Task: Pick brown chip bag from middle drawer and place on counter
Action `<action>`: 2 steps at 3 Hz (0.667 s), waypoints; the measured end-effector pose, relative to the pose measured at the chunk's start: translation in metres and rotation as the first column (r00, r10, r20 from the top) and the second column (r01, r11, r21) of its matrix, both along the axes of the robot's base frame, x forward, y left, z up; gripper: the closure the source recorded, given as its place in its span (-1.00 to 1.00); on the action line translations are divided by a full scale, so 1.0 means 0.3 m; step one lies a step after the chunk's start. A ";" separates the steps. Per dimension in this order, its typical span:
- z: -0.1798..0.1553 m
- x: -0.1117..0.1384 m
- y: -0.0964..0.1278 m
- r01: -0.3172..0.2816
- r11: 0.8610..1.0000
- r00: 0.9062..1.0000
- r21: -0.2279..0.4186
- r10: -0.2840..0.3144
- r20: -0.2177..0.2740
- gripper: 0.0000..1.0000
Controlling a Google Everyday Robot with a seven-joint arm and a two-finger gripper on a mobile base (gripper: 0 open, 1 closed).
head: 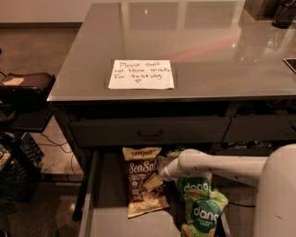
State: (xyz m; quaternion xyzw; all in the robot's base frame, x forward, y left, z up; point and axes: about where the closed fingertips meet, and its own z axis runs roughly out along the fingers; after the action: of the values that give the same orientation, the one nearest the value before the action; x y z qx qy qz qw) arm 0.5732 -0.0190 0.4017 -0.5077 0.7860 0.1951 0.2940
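The brown chip bag [142, 180] lies flat in the open middle drawer [104, 194], dark brown with tan top and bottom edges and white "Sea Salt" lettering. My white arm reaches in from the right. The gripper [163, 170] sits at the bag's right edge, low over it, mostly hidden behind the wrist. The glossy grey counter [185, 41] spreads above, with a white handwritten note [141, 74] on it.
Two green "dang" bags [201, 210] lie in the drawer under my arm, right of the brown bag. A closed dark drawer with a recessed handle [150, 132] sits above. A black crate and cables [18, 171] stand at left. Dark objects sit at the counter's far right [282, 14].
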 end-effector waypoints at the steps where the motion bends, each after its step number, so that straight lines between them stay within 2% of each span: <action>1: -0.012 -0.005 0.006 0.006 1.000 1.000 -0.002 -0.006 -0.014 -0.15; 2: -0.011 -0.005 0.007 0.005 1.000 1.000 -0.002 -0.006 -0.014 0.32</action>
State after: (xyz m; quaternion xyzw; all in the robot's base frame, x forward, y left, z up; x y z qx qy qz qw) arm 0.5717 -0.0170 0.3983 -0.5045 0.7896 0.1969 0.2886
